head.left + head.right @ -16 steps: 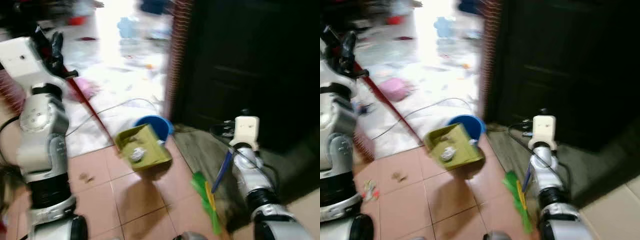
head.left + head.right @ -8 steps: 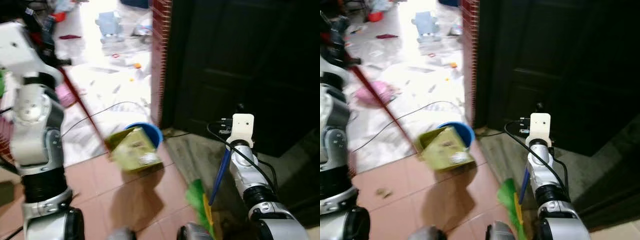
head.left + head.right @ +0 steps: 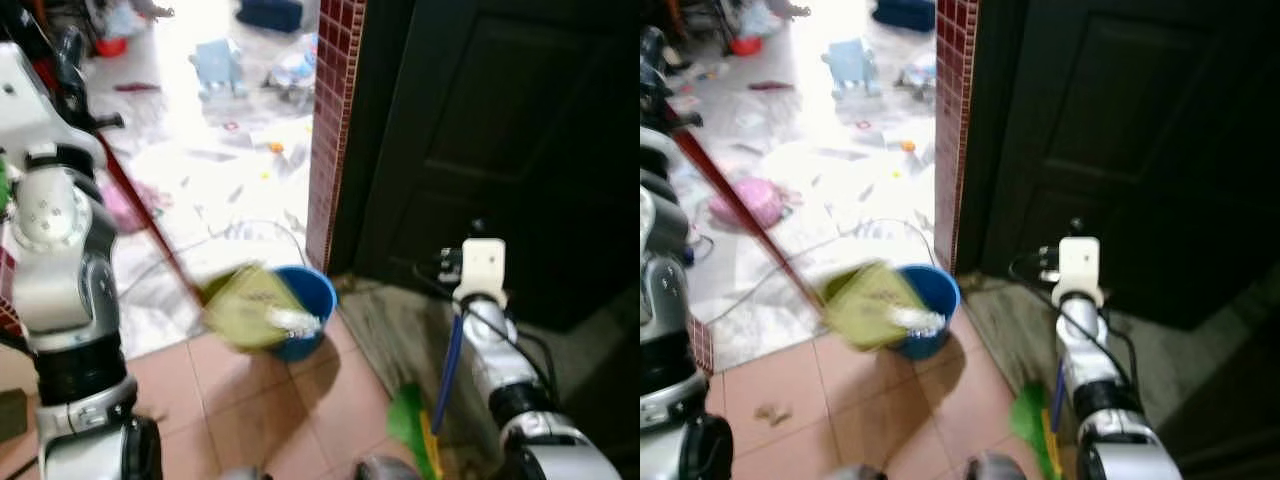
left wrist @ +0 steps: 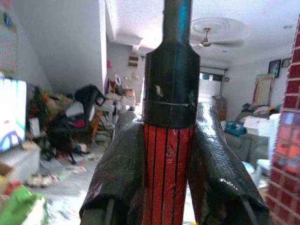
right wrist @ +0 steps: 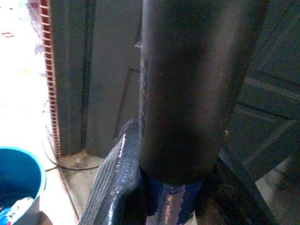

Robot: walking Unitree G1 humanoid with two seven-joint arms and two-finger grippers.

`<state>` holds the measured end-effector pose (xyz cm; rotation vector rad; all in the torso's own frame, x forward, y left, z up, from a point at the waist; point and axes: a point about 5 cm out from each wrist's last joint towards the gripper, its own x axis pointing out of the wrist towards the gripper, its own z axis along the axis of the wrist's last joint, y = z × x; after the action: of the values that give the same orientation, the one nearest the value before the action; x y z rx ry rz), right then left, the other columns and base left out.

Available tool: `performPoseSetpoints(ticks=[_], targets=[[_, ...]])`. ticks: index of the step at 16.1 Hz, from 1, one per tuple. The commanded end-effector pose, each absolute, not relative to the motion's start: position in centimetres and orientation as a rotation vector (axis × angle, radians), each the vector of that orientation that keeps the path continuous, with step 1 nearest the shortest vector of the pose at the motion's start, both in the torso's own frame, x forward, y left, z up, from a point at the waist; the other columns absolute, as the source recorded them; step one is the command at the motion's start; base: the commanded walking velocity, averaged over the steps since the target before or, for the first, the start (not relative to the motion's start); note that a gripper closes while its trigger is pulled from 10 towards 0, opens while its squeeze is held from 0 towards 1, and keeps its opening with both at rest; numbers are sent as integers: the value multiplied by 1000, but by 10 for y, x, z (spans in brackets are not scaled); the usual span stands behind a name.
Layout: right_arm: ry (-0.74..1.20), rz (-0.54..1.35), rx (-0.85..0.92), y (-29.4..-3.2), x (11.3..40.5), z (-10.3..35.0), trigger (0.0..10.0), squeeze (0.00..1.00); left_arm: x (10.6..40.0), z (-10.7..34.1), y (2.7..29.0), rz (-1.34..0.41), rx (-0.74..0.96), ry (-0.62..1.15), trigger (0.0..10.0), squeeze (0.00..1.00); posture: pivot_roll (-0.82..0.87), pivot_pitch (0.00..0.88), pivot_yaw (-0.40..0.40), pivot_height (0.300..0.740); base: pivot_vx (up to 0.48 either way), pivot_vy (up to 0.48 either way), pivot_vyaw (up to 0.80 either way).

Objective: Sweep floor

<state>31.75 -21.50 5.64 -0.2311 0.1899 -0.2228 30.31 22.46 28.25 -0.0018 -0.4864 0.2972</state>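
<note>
My left gripper point(image 4: 168, 161) is shut on the red handle point(image 3: 140, 215) of a yellow-green dustpan point(image 3: 248, 305), up at the left. The blurred pan hangs tilted at the rim of a blue bucket point(image 3: 308, 322), with white litter point(image 3: 298, 322) at its lip. At the lower right, my right gripper point(image 5: 173, 199) is shut on the blue handle point(image 3: 452, 365) of a broom. Its green bristles point(image 3: 408, 432) rest near the floor beside a grey mat.
A red brick pillar point(image 3: 335, 120) and a dark door point(image 3: 500, 150) stand right behind the bucket. A cable point(image 3: 250, 228) loops over the bright littered floor beyond, with a pink thing point(image 3: 750, 200) at the left. Pink tiles point(image 3: 230, 400) lie near me.
The camera has shifted. The dustpan has swung from in front of the bucket onto its rim, with the white litter now at the pan's lip. The broom stays held.
</note>
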Motion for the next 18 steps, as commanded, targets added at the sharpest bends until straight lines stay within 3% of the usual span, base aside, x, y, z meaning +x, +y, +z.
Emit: performPoseSetpoints(ticks=[1, 8, 9, 14, 18], targets=[[228, -239, -276, -225, 313, 51, 10000, 0, 301, 296, 214, 256, -11, -577, 10000, 0, -30, 0, -10, 740, 285, 386, 0], [222, -221, -272, -219, 317, 53, 10000, 0, 304, 278, 172, 93, 82, -613, 10000, 0, -25, 0, -16, 740, 37, 0, 0], [222, -220, -270, -218, 318, 53, 10000, 0, 304, 272, 161, 52, 148, -633, 10000, 0, -24, 0, -17, 740, 0, 0, 0], [213, -217, -263, -212, 320, 55, 10000, 0, 316, 253, 120, -51, 88, -614, 10000, 0, -37, 0, -5, 740, 0, 0, 0], [213, -223, -252, -209, 319, 52, 10000, 0, 323, 252, 70, -237, 95, -655, 10000, 0, -45, 0, 15, 740, 0, 0, 0]])
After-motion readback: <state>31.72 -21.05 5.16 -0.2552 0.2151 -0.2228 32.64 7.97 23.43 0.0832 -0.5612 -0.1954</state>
